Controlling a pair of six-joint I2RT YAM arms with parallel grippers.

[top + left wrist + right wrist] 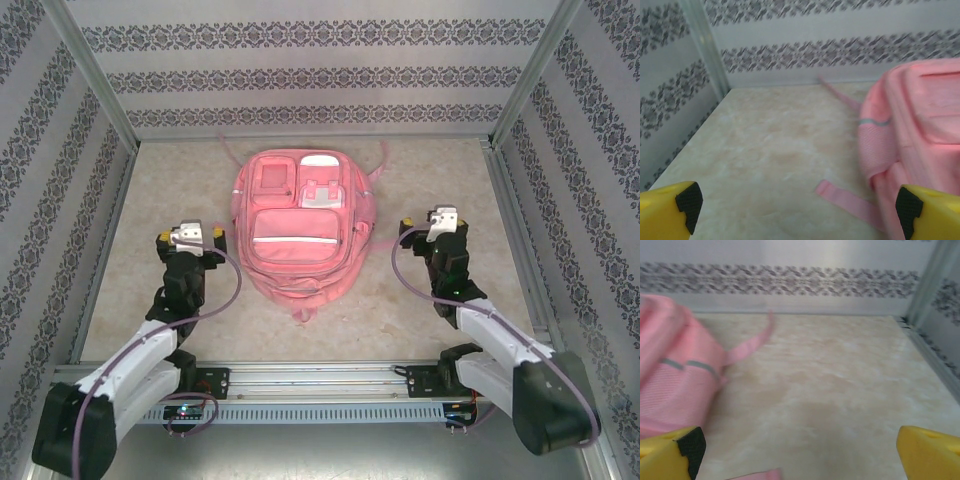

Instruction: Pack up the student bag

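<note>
While overhead shows pockets (296, 237) on the student bag (300, 270), left claw (798, 207) and right claw (802, 450) gape empty.

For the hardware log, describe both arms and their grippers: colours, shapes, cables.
The left arm and right arm have white link shells and black joints. A purple cable loops along each. The left gripper and right gripper carry white camera housings and yellow fingers with black pads.

Left wrist view: student bag (920, 125) blurred, cut off at the right edge; left fingers (662, 212) cropped at the bottom corners. Right wrist view: bag blurred, cut at the left edge; right fingers (927, 452) cropped likewise.
</note>
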